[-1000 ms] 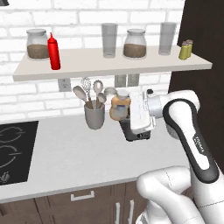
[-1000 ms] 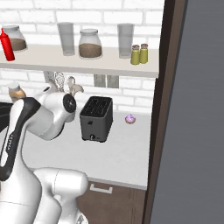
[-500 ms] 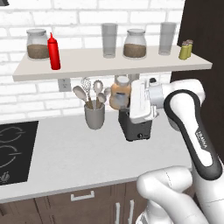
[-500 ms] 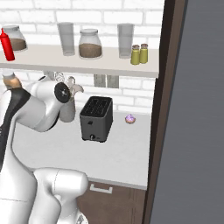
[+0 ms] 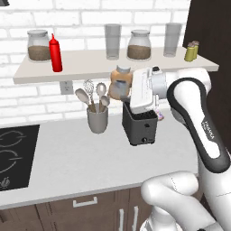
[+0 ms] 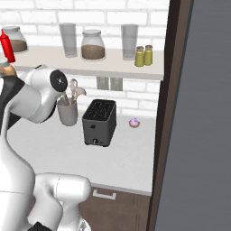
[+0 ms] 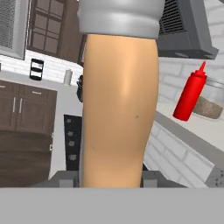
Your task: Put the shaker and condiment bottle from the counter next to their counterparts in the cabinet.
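A simulated kitchen, seen from behind a white robot arm. The arm's gripper [image 5: 122, 85] is raised above the counter [image 5: 81, 153], just below the front edge of the open cabinet shelf [image 5: 90, 67]. Its jaws are clenched on the condiment bottle [image 5: 120, 83], a squat orange-tan bottle with a pale grey cap. In the hand view the bottle [image 7: 119, 109] stands right in front of the camera, pale cap toward the top of that picture.

On the shelf, toward ten o'clock from the held bottle, stands the red squeeze bottle [image 5: 55, 53] with a pointed nozzle, beside a lidded jar [image 5: 38, 45] of brown contents. In the hand view the red squeeze bottle [image 7: 190, 92] sits at about two o'clock from the held one, well apart from it.

At the far right end of the shelf, in the right base view, two small olive-yellow shakers [image 6: 144, 55] with brown caps stand side by side. This suggests the shaker half of the task is already done.

Below the gripper, on the counter, are a black toaster [image 5: 140, 123] and, at its nine o'clock, a grey utensil holder [image 5: 97, 118] with spoons and a whisk.

What seems left: carry the condiment bottle over the shelf, set it down next to the red squeeze bottle, and let go.
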Tool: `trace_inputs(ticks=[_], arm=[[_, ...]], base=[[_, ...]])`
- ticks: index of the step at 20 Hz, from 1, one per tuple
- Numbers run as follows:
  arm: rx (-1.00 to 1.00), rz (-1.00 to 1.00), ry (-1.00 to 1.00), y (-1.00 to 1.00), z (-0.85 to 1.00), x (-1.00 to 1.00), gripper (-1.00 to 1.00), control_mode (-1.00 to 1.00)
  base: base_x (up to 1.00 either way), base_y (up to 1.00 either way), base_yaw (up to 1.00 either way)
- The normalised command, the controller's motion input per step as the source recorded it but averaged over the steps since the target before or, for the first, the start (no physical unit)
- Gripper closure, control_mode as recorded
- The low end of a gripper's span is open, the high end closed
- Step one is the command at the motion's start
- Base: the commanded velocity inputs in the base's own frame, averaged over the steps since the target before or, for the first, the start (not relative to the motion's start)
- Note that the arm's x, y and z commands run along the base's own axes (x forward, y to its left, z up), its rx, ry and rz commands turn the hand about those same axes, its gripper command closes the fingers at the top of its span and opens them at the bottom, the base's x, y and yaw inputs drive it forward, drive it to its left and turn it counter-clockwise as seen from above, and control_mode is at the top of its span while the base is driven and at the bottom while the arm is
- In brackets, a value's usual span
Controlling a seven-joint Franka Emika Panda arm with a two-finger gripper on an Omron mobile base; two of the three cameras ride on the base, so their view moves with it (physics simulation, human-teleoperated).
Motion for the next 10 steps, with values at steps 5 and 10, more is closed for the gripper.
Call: trace_inputs(ticks=[5,10], arm=[[0.01,0.0,0.0,0.11,0.35,0.2,1.0,-1.0],[0.0,0.0,0.0,0.13,0.17,0.2,1.0,-1.0]], base=[[0.0,0.0,0.0],[0.0,0.0,0.0]])
